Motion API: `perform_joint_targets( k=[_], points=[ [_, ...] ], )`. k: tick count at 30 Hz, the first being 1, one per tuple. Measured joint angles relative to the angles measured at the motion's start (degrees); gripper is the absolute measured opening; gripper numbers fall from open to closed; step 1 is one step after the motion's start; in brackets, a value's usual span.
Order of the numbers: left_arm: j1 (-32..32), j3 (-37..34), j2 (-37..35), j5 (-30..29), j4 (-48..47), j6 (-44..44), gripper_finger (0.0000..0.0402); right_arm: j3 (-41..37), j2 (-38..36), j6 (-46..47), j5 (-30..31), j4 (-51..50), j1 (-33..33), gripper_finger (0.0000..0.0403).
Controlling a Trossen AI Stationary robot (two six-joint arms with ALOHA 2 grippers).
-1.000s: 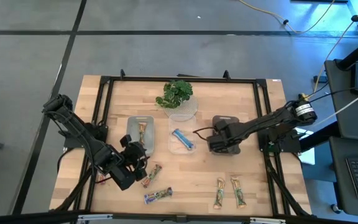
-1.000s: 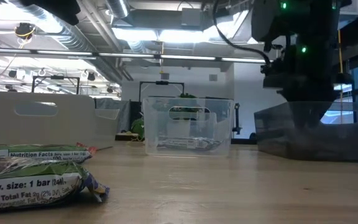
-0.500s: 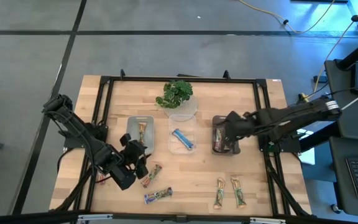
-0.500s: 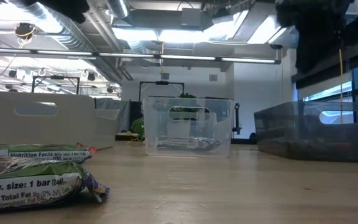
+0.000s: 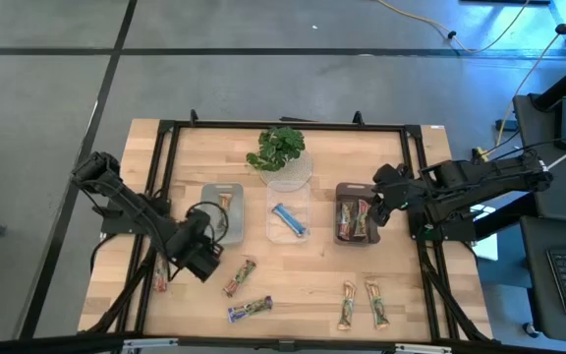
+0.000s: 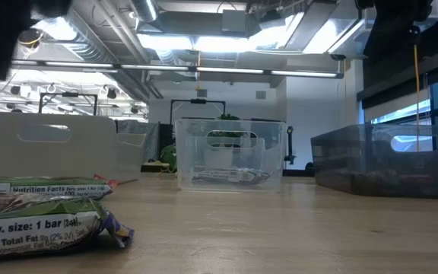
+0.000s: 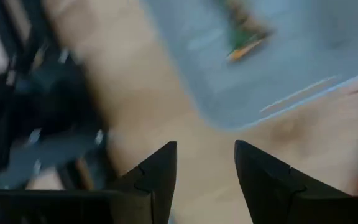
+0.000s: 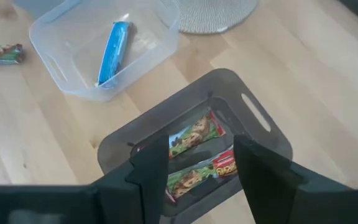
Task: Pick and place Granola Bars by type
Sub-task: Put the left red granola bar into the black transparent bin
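High view: pale wood table [image 5: 293, 285]; loose shiny granola bars [image 5: 360, 303] near front edge.

Low view: clear bin [image 6: 230, 154] with a bar.

Left wrist: left gripper [image 7: 205, 163] apart, empty, over bare wood beside grey bin [image 7: 278, 56].

Right wrist: right gripper [image 8: 201, 163] apart, empty, above smoky bin [image 8: 253, 118] holding red-green bars.

The surface [image 5: 293, 270] is pale wood grain framed in black. The grey bin [image 5: 218, 210] holds a green-brown bar [image 5: 225, 206]. The clear bin [image 8: 98, 50] holds a blue bar [image 8: 111, 51]. The smoky dark bin [image 8: 253, 134] holds red-green bars [image 8: 194, 134]. A green plant [image 5: 277, 147] sits on a whitish mat [image 8: 207, 15].
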Motion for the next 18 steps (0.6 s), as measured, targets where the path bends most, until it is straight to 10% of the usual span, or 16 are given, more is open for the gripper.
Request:
perform_joint_targets(
  k=[18],
  points=[
    [-12.3,-14.8,1.3,14.1,11.4,-24.1,0.0154,-0.2,0.0,-2.4,0.1,2.0,0.0,0.0182]
  ],
)
